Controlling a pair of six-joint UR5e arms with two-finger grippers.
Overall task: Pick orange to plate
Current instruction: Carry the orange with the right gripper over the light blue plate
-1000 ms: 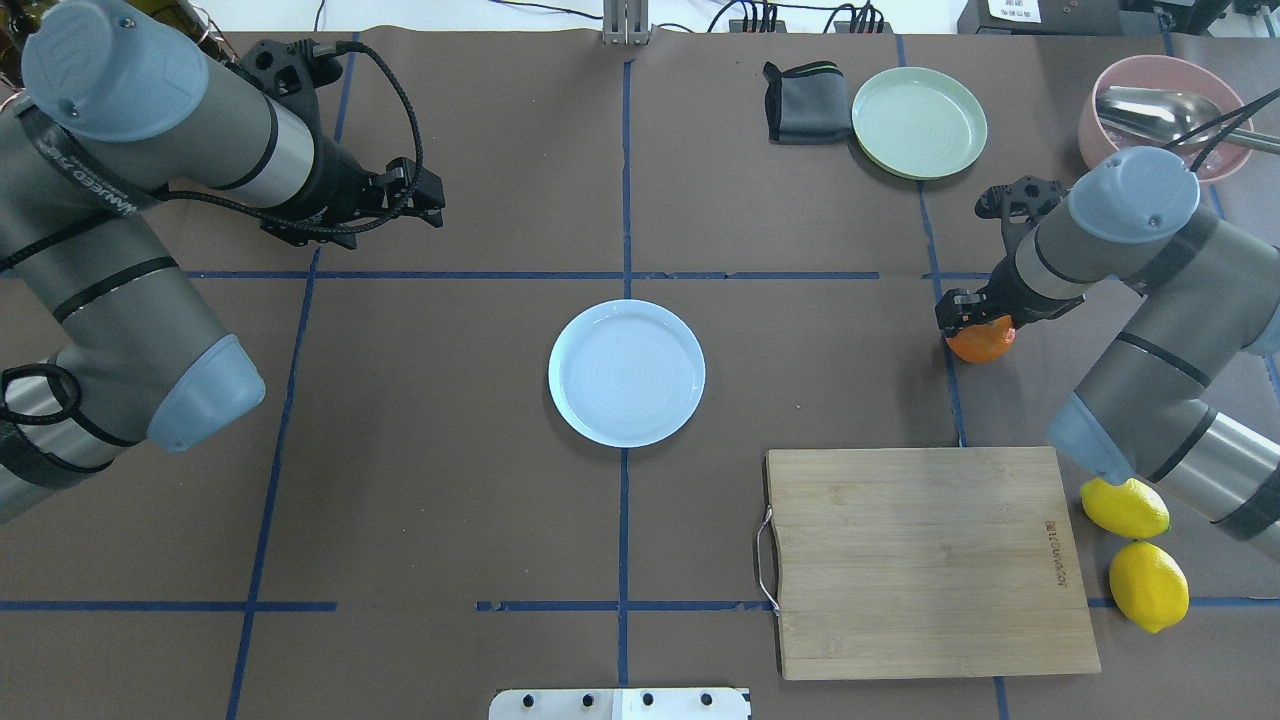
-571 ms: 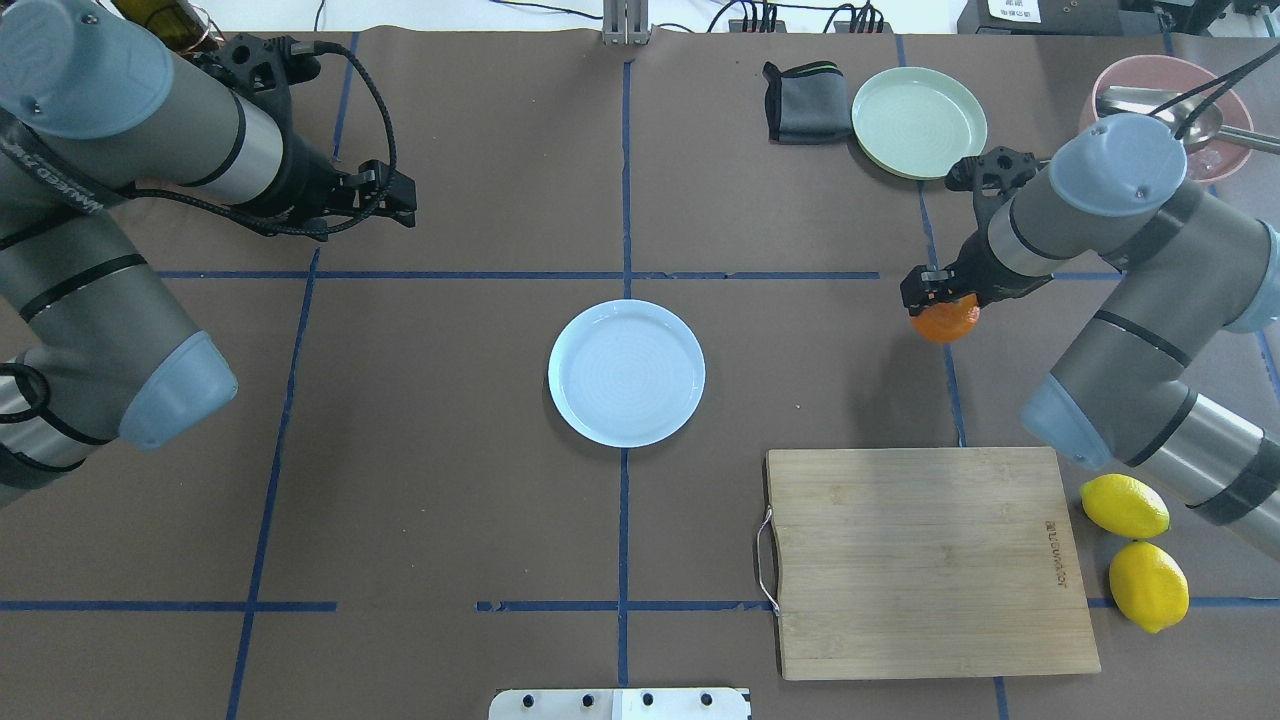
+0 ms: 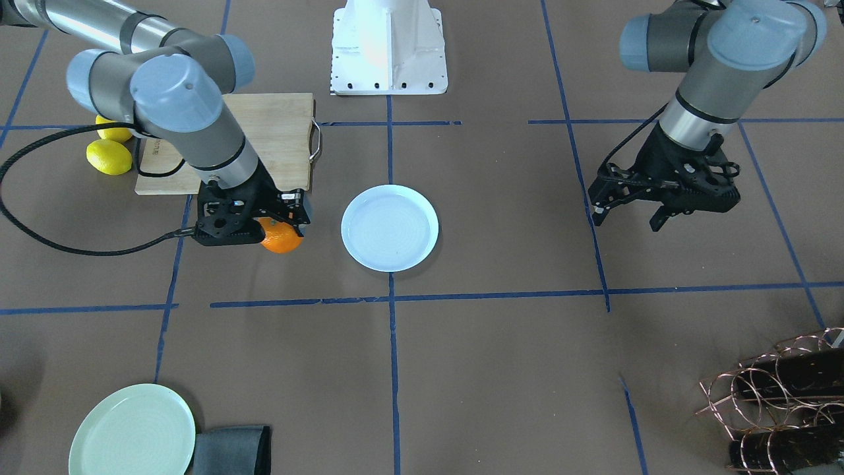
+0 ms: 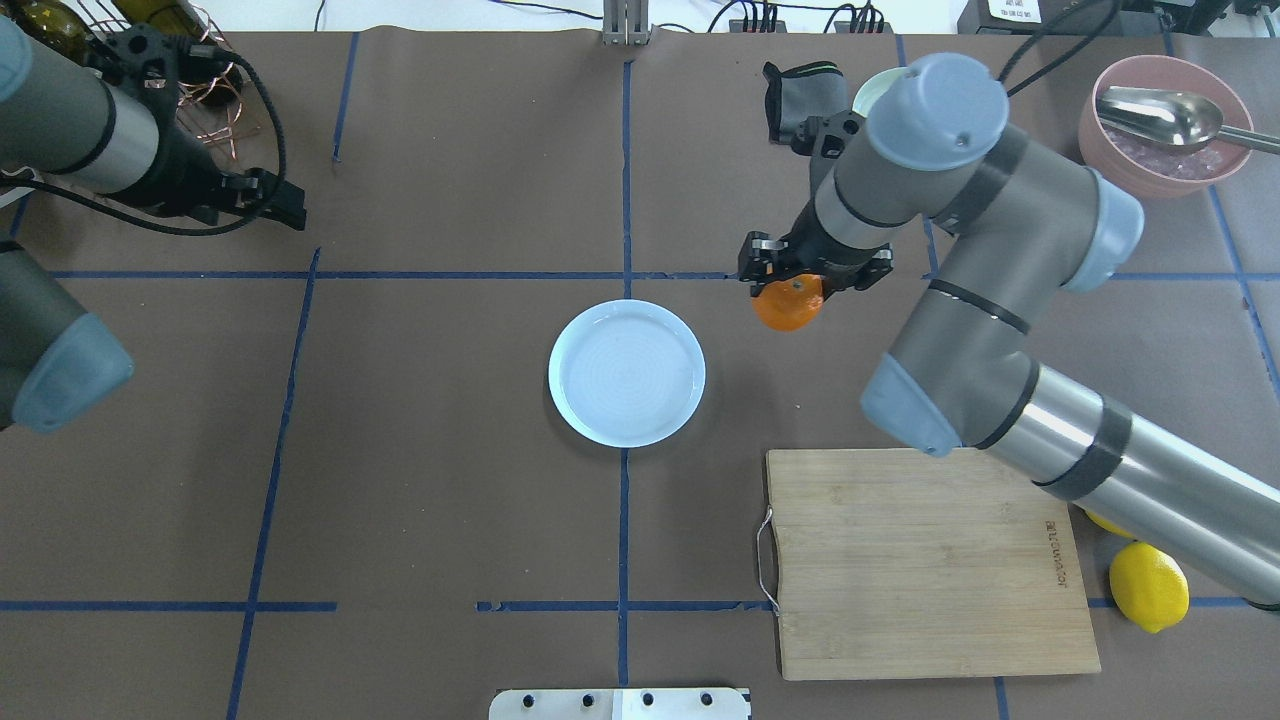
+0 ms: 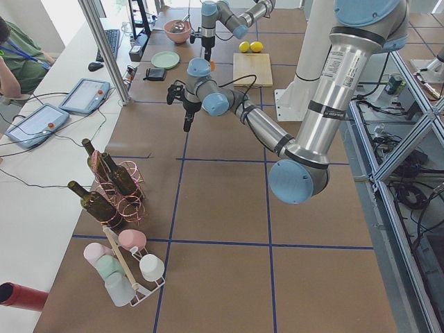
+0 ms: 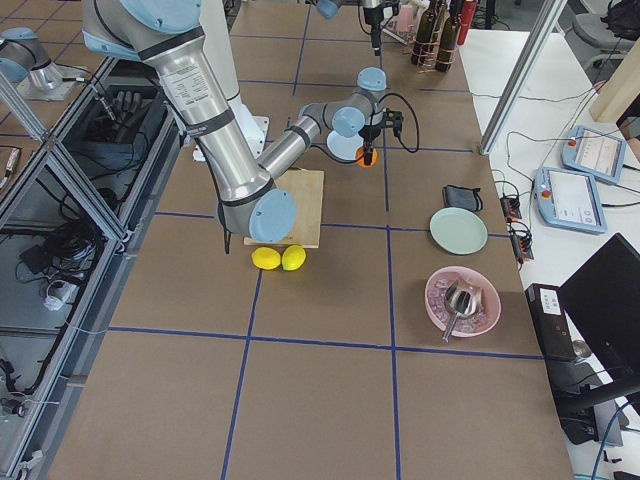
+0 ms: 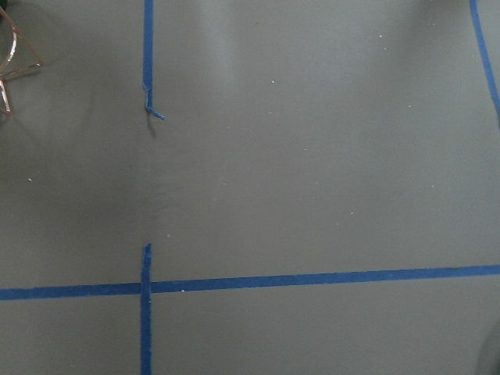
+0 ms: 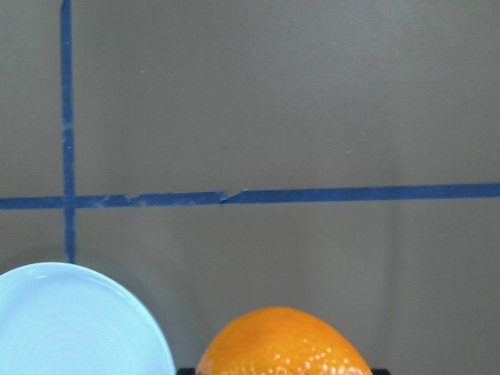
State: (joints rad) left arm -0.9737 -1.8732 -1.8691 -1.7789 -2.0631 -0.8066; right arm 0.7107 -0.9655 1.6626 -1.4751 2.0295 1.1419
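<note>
The orange (image 4: 788, 306) hangs above the table just right of the white bluish plate (image 4: 626, 373), and my right gripper (image 4: 803, 283) is shut on it. From the front the orange (image 3: 282, 239) sits under the right gripper (image 3: 275, 225), a short gap away from the plate (image 3: 390, 227). The right wrist view has the orange (image 8: 285, 345) at the bottom edge and the plate's rim (image 8: 152, 324) at lower left. My left gripper (image 3: 626, 216) hovers open and empty over bare table at the far left (image 4: 285, 210).
A wooden cutting board (image 4: 925, 560) lies front right, with two lemons (image 4: 1148, 585) beside it. A pale green plate (image 3: 132, 430), a dark cloth (image 4: 795, 100) and a pink bowl with a spoon (image 4: 1160, 120) stand at the back right. A copper bottle rack (image 3: 778, 396) stands back left.
My right arm has carried the orange leftward from the table's right side to just beside the plate. The left arm has drawn back further to the left.
</note>
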